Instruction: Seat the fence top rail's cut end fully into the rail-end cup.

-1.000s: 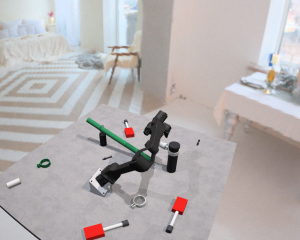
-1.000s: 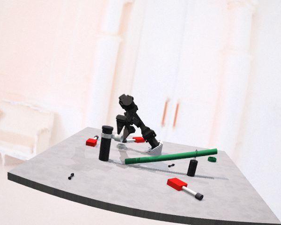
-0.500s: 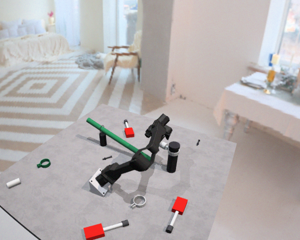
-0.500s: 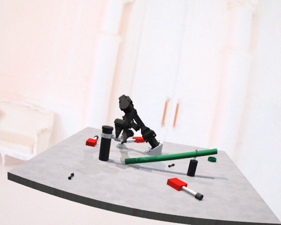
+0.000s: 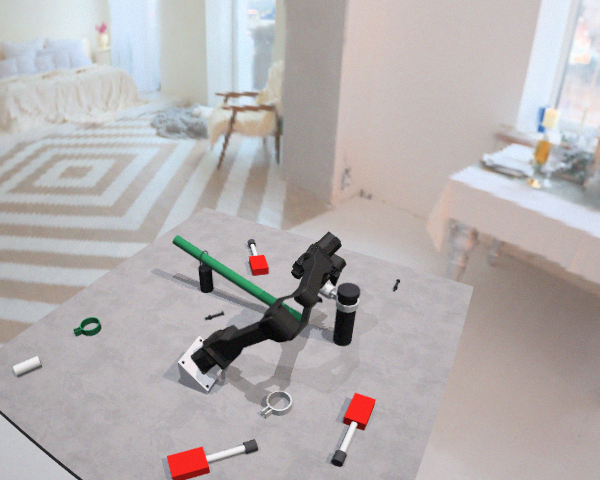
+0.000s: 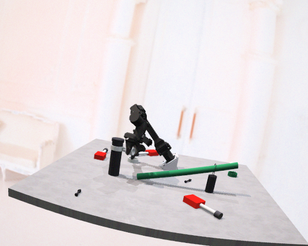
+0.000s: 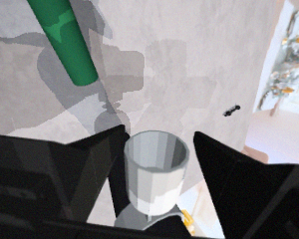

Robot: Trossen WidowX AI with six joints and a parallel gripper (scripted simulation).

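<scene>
The green rail (image 5: 238, 281) (image 6: 186, 171) (image 7: 72, 55) passes through the wire loop on the small black post (image 5: 205, 279) (image 6: 210, 184). Its near end is low, apart from the cup. The white rail-end cup (image 5: 327, 289) (image 6: 133, 151) (image 7: 154, 186) sticks out from the brace band (image 5: 347, 305) (image 6: 116, 148), which sits just below the cap of the big black post (image 5: 343, 328) (image 6: 115, 164). My gripper (image 6: 131, 156) (image 7: 158, 132) is partly open, its fingers on either side of the cup, with a gap at the right finger in the wrist view. It is clear of the rail.
Red blocks with white handles (image 5: 258, 265) (image 5: 359, 411) (image 5: 188, 463) lie around the table. A loose grey band (image 5: 279, 403), a green band (image 5: 90, 326), a white cylinder (image 5: 27, 365) and small dark bolts (image 5: 214, 315) (image 5: 396, 284) also lie there.
</scene>
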